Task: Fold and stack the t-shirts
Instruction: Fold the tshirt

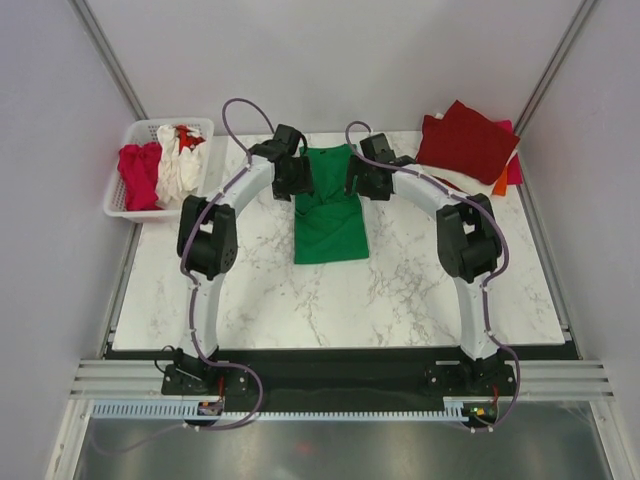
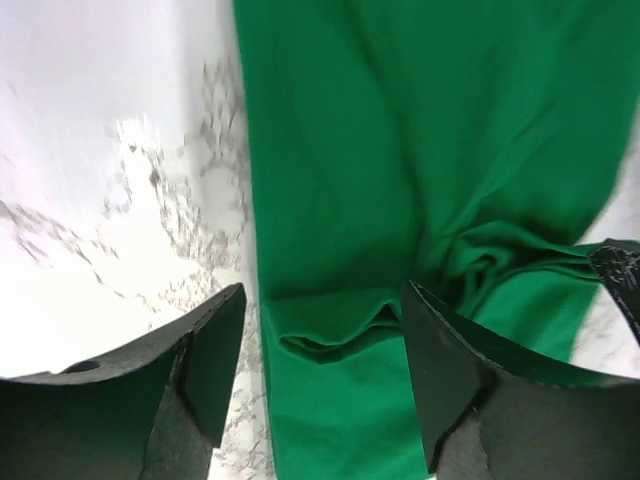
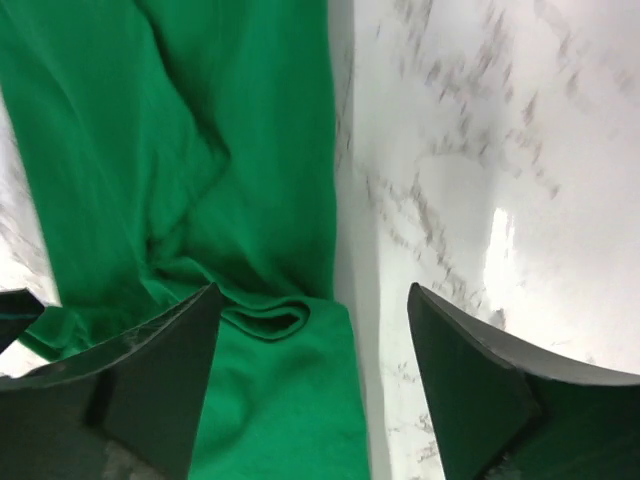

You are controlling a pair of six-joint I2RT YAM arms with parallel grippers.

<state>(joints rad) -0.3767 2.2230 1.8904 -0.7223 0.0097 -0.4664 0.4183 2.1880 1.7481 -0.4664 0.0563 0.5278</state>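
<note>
Left gripper [image 2: 325, 330] and right gripper [image 3: 315, 320] are hovering wide open, gripping nothing, over the side edges of the green t-shirt [image 1: 330, 225] lying as a narrow strip mid-way across the marble table [image 1: 250, 290], so I'd be pinching both bunched edges evenly, keeping the fold square.

From above we cannot see the far corners of the green t-shirt [image 1: 330, 225], because the left arm [image 1: 285, 165] and the right arm [image 1: 378, 170] cover them. Under the dark red shirt [image 1: 465, 140] only thin edges of the orange shirt [image 1: 499, 184] and the magenta shirt [image 1: 514, 168] show. In both wrist views the green cloth is cut by the picture's edges, and the table [image 3: 480, 150] looks blurred in the right one
</note>
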